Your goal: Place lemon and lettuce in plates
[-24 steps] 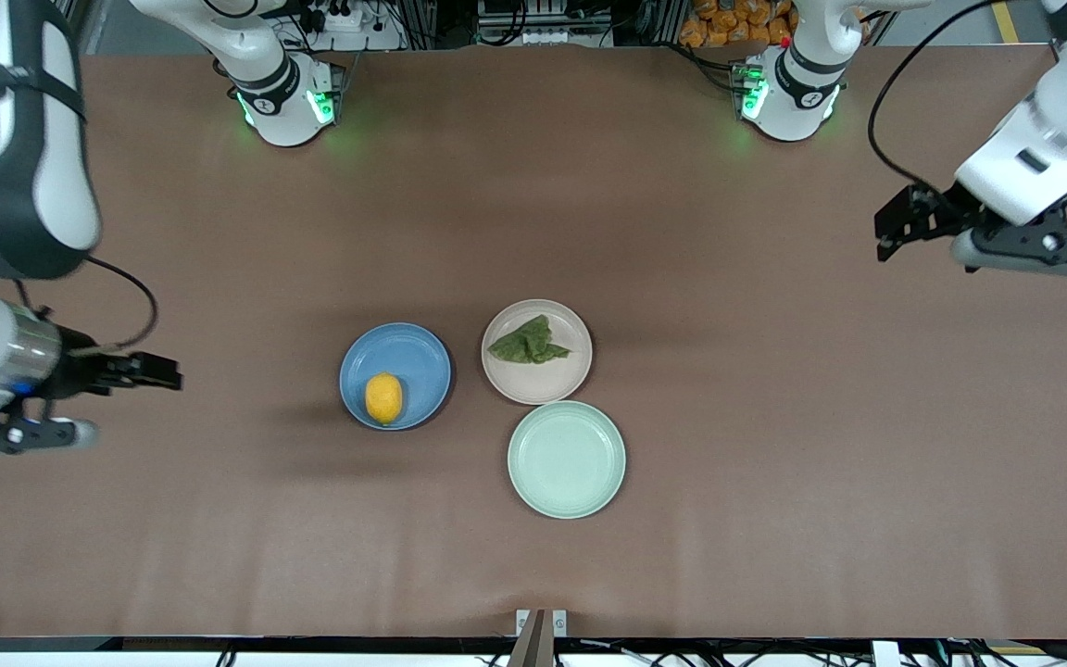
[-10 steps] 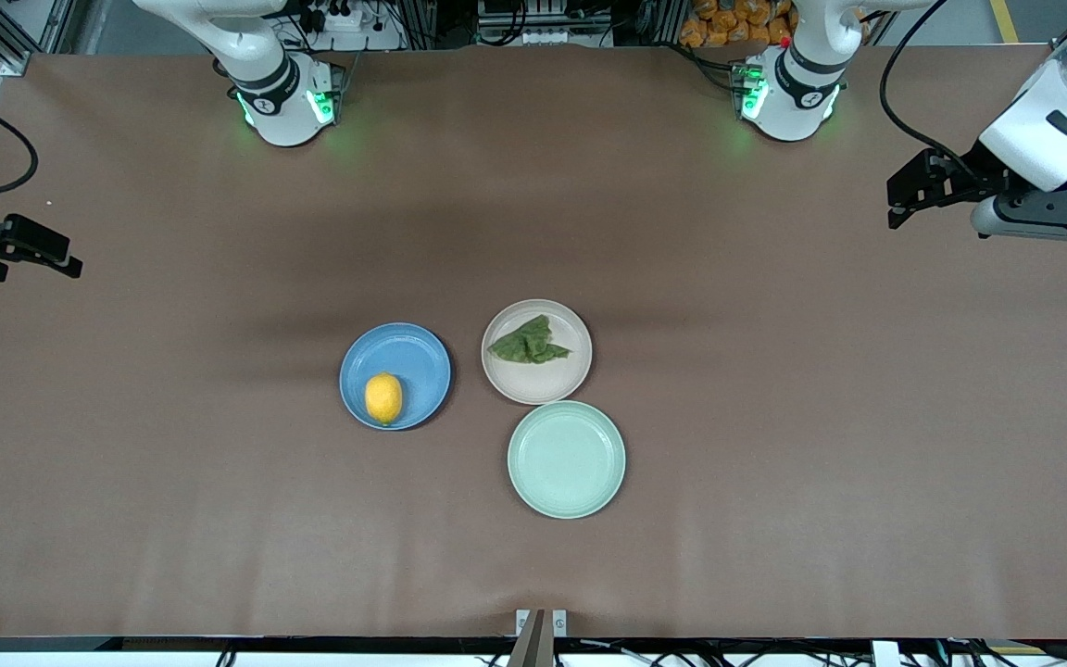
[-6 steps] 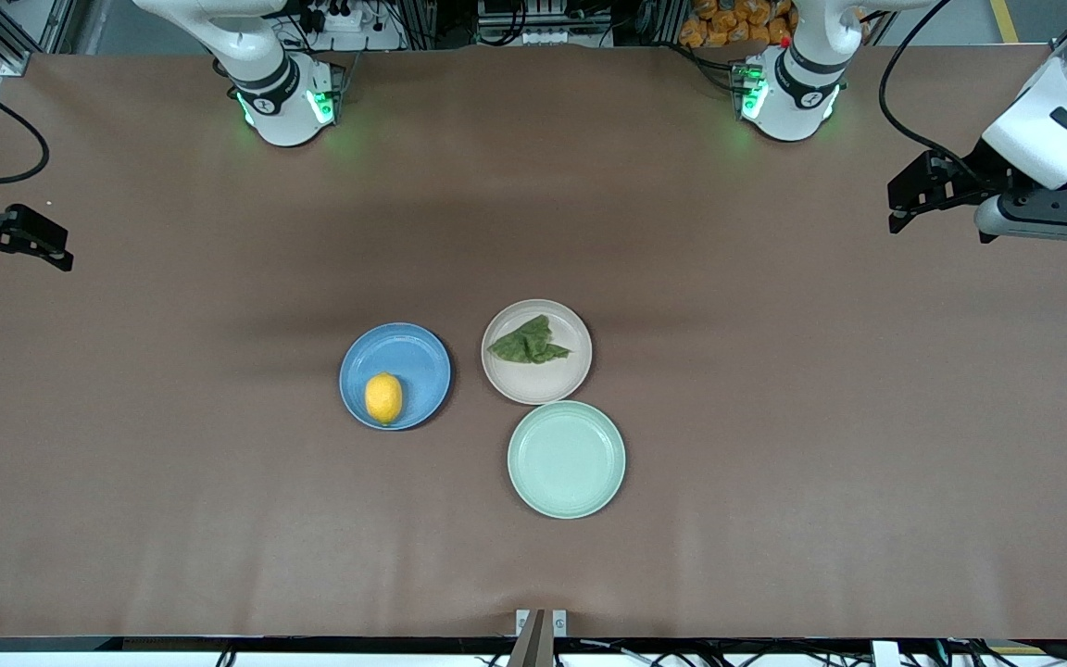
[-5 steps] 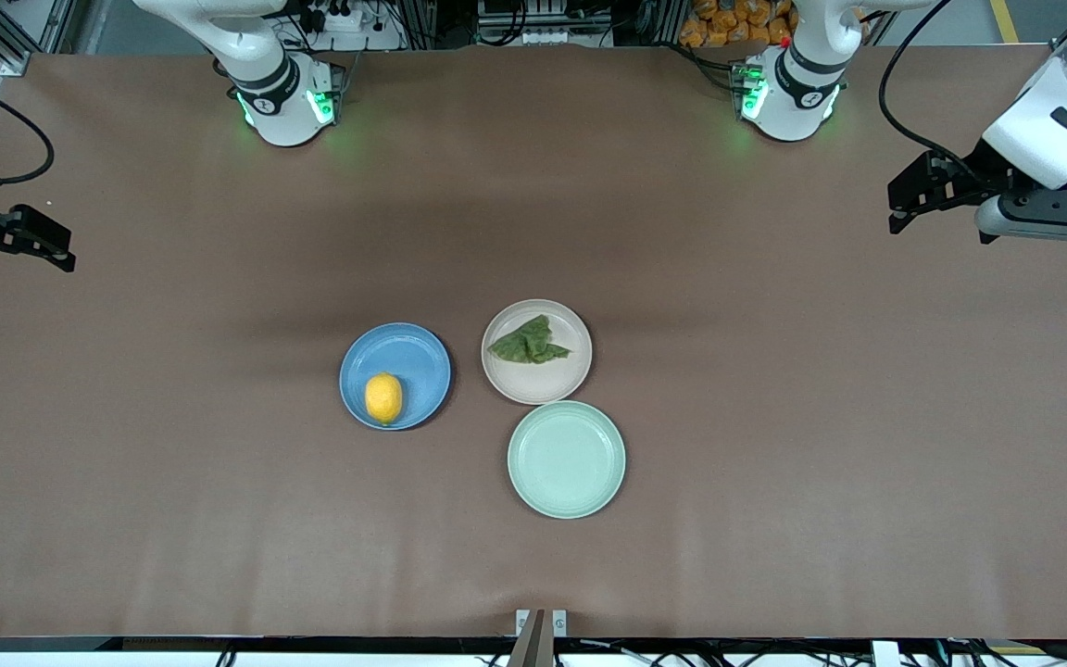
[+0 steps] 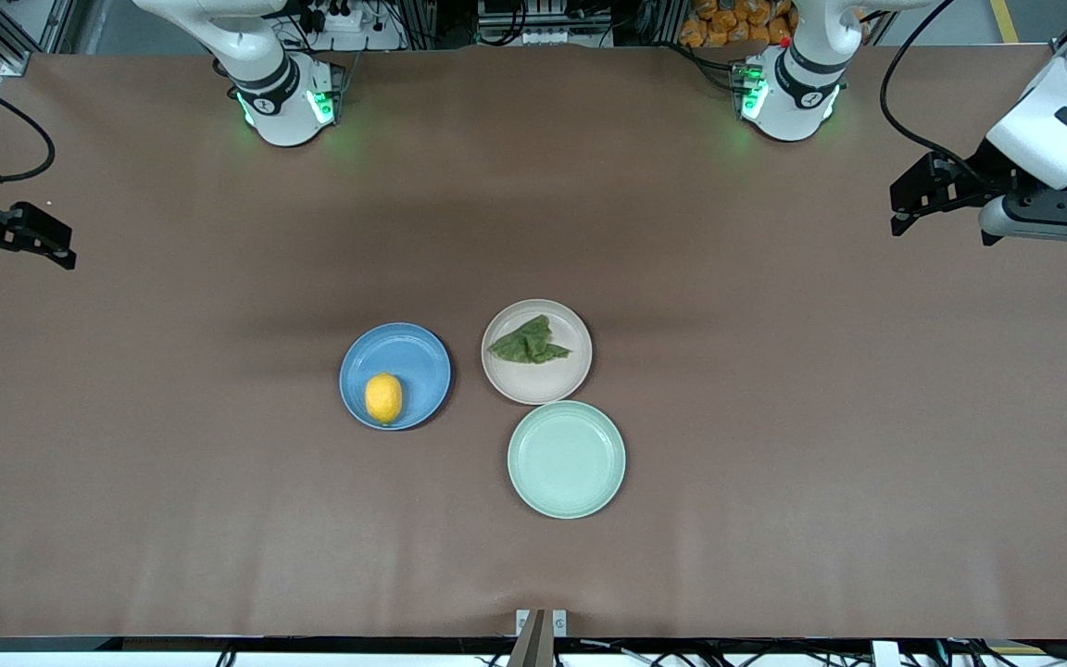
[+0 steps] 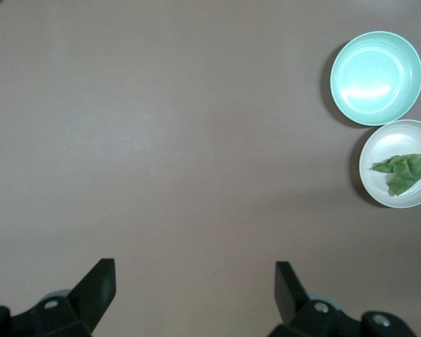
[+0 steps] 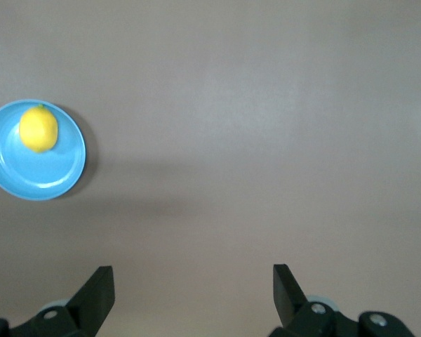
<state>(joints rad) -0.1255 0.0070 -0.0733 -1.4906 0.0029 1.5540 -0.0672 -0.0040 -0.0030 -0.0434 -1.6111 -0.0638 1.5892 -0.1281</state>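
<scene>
On the brown bench, the lemon lies in the blue plate and the lettuce in the beige-pink plate, well apart from the left gripper and right gripper, fingers spread and empty, over opposite ends.

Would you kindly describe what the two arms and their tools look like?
Both arms are glossy white with dark joint bands and green lights at the bases. The left tool and right tool are black with blocky fingers, and a black cable loops to each wrist.

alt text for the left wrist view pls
The open left gripper hangs over bare brown table. At the frame's edge, the lettuce lies on the beige-pink plate, with an empty mint-green plate beside it.
</scene>
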